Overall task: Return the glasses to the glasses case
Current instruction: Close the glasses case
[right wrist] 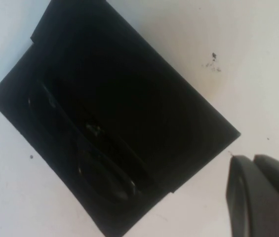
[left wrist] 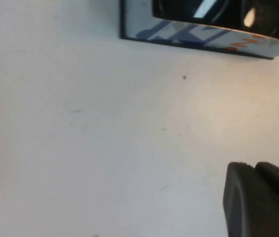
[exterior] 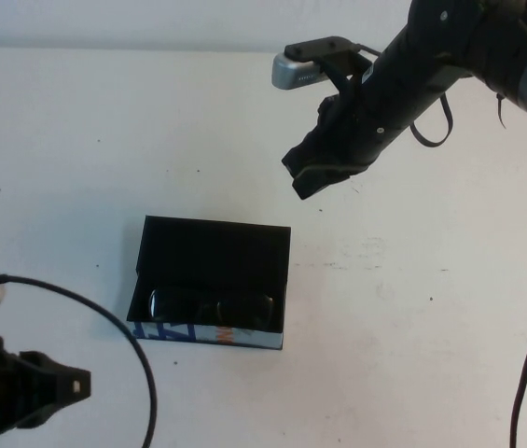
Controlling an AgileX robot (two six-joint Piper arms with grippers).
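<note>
We find the glasses (exterior: 212,306) already lying inside the open glasses case (exterior: 214,254) at mid-table, along its front wall, so we judge the placing done and only the lid, which stands back, left to shut. The frame reads dark with glossy, reflective lenses; the box is flat black with a blue, white and orange front edge. The right gripper (exterior: 324,173) hangs above and beyond the case, empty, jaws nearly together; the left gripper (exterior: 67,385) rests low at the near left corner, its jaws shut and empty.
</note>
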